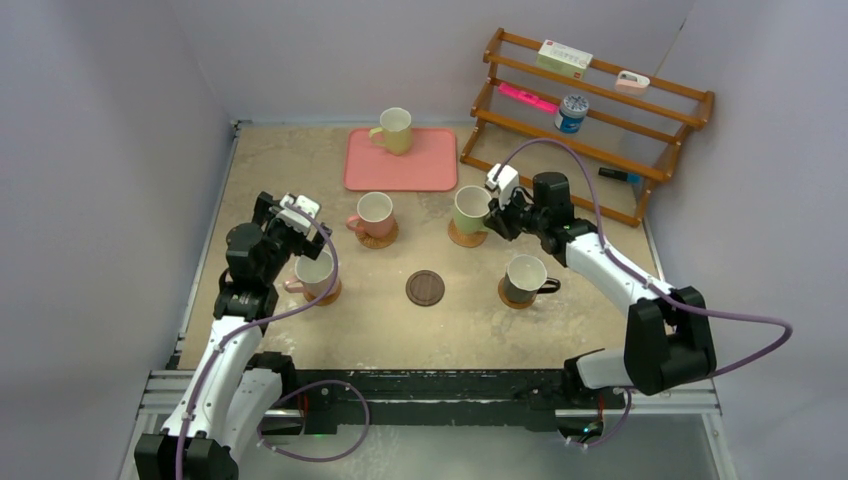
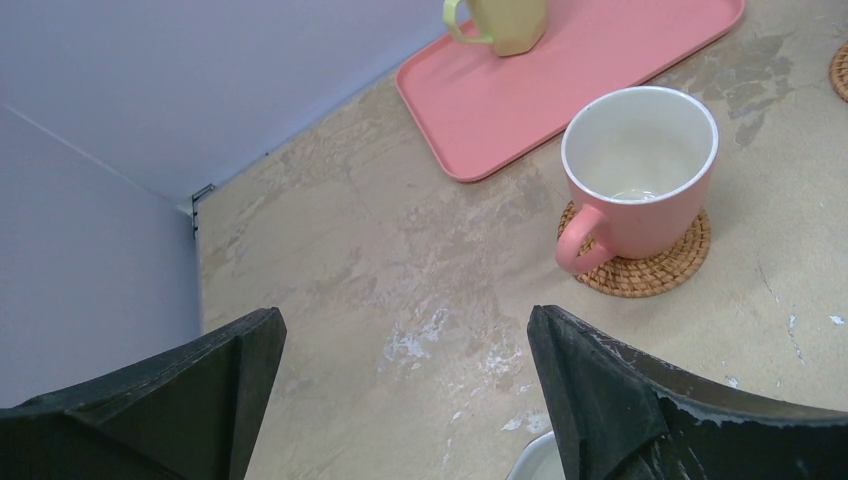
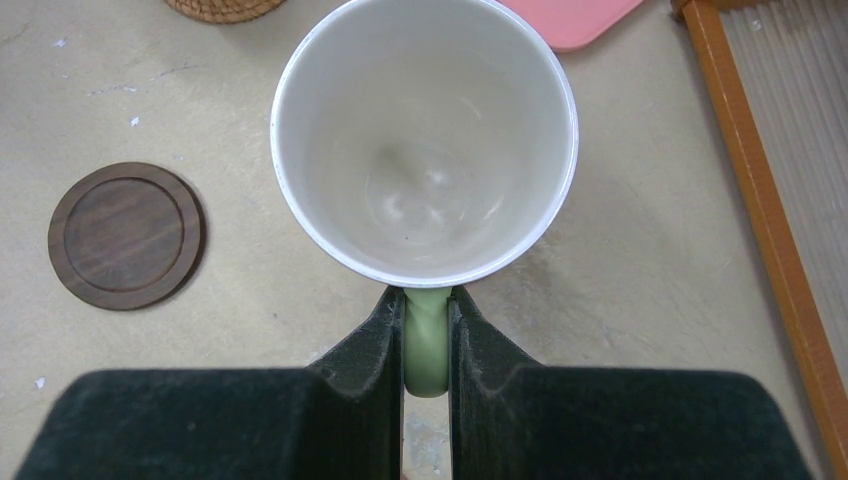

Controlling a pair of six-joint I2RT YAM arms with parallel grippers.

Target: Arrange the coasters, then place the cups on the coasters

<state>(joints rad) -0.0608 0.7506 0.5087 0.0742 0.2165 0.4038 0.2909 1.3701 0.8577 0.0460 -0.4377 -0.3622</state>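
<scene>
Green cup [image 3: 425, 140]: stood over a woven coaster [image 1: 462, 238] just right of the counter's [image 1: 300, 150] middle, held by its handle [image 3: 428, 362] for control.
Right claw [image 3: 427, 305]: clamped that handle.
Left claw [image 2: 402, 322]: gaped, empty.
Dark coaster [image 1: 425, 288]: lay bare, probably awaiting the yellow cup [image 1: 393, 130].

Inspector: Overhead camera?
Technician: Fixed, high behind the near edge, looking down across the whole table [image 1: 460, 330].
Inspector: Wrist cameras?
Technician: Left looks forward, low, toward the pink tray [image 2: 560, 110]. Right looks straight down, very close, into the green cup [image 3: 425, 150]. Overhead shows both too.
</scene>
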